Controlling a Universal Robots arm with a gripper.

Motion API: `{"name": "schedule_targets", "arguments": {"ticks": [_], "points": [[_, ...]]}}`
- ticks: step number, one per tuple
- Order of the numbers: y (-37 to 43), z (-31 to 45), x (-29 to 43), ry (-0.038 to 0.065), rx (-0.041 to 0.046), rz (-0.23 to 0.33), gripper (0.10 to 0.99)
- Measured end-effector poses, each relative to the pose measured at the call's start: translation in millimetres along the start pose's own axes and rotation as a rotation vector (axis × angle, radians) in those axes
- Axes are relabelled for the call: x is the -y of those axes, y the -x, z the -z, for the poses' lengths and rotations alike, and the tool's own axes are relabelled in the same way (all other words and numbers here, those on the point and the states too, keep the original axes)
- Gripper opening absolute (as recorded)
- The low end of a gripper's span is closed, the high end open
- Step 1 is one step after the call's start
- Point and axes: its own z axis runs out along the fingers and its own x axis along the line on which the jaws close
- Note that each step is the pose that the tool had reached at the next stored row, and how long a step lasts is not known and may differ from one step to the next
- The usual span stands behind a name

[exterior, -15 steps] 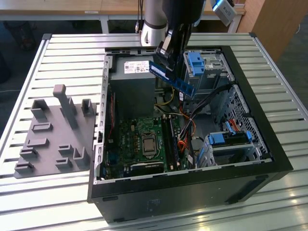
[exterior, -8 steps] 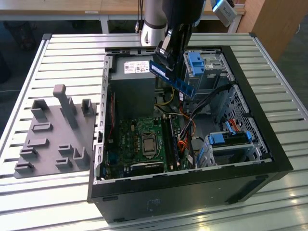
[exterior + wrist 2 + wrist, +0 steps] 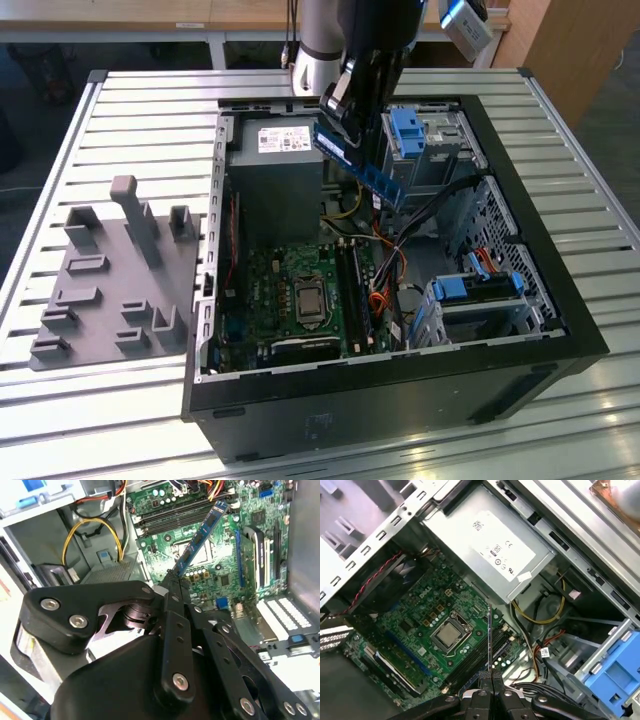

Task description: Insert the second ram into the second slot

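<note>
the gripper (image 3: 345, 108) is clenched on the second ram (image 3: 362, 165) and pinches this thin blue stick near its middle between its fingertips. in the exterior view the second ram hangs tilted over the open computer case (image 3: 560, 330), with one end pointing toward 4 o'clock. it is not in any slot. the green motherboard (image 3: 285, 290) with the long memory slots (image 3: 352, 285) lies lower in the case, toward 6 o'clock from the stick. the grey power supply (image 3: 275, 170) is at 9 o'clock of the second ram, and a light-blue drive latch (image 3: 405, 130) is at 2 o'clock, just beside it. a grey holder block (image 3: 110, 280) lies on the tabletop (image 3: 130, 120), at 9 o'clock of the case. in the second wrist view the stick (image 3: 200, 537) reaches out from the closed fingertips (image 3: 172, 582) over the motherboard.
</note>
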Motion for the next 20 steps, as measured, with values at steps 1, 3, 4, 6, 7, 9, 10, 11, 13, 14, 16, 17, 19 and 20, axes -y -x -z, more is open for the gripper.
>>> {"name": "schedule_targets", "arguments": {"ticks": [1,3,4,6,7,9,10,11,13,14,16,17,19,20], "points": [[0.0,-0.1,0.0,0.0,0.0006,-0.018,0.114],[0.0,-0.4,0.0,-0.001,0.0018,-0.053,0.114],[0.0,-0.5,0.0,-0.001,0.0025,-0.07,0.114],[0.0,-0.6,0.0,-0.002,0.0038,-0.105,0.114],[0.0,-0.7,0.0,-0.002,0.0044,-0.121,0.114],[0.0,-0.9,0.0,-0.003,0.0055,-0.15,0.114],[0.0,-0.9,0.0,-0.003,0.006,-0.164,0.114],[0.0,-1.0,0.0,-0.003,0.0065,-0.177,0.114],[0.0,-1.1,0.0,-0.003,0.0074,-0.204,0.114],[0.0,-1.2,0.0,-0.004,0.0079,-0.217,0.114],[0.0,-1.3,0.0,-0.004,0.0089,-0.24,0.114],[0.0,-1.3,0.1,-0.004,0.0093,-0.252,0.114],[0.0,-1.4,0.0,-0.005,0.0101,-0.275,0.114],[0.0,-1.4,0.0,-0.005,0.0106,-0.287,0.114]]}}
